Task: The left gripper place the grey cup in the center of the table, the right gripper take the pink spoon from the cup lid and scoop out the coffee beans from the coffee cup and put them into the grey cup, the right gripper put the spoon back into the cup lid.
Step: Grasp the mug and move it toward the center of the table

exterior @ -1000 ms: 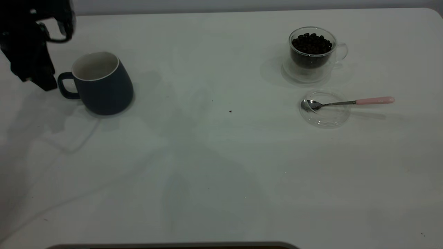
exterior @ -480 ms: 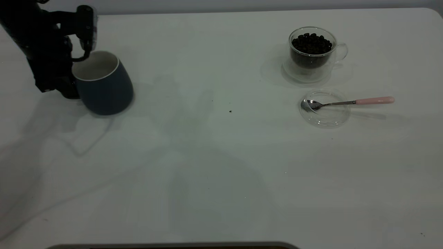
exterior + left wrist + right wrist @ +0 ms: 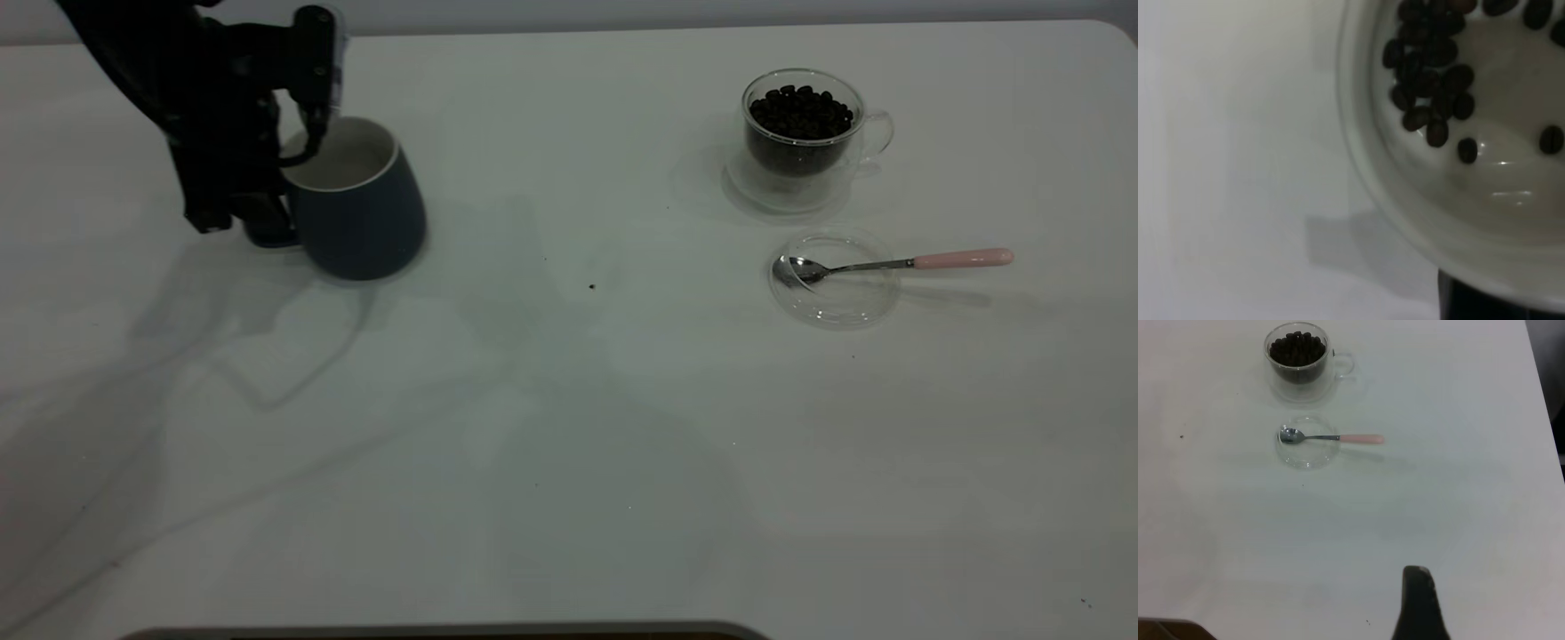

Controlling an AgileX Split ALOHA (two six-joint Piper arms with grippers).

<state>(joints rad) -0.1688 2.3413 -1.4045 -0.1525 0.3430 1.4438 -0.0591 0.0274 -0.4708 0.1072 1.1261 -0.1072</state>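
Risk first: my left gripper (image 3: 298,147) is hooked, part open, over the rim of the grey cup (image 3: 360,209), one finger inside and the rest of the hand on the handle side. That is a thin grip on a heavy mug, so I judge a quick move toward the centre could tilt it or let it slip. The left wrist view shows a few coffee beans (image 3: 1431,80) already lying in the white lining, and a tilt would spill them. Since half a second ago the cup has travelled with the gripper toward the middle of the table (image 3: 569,444), though it sits well left of centre. The coffee cup (image 3: 800,133), cup lid (image 3: 836,298) and pink spoon (image 3: 889,264) are unchanged. Only one finger of the right gripper (image 3: 1418,603) shows, so I cannot tell its opening.
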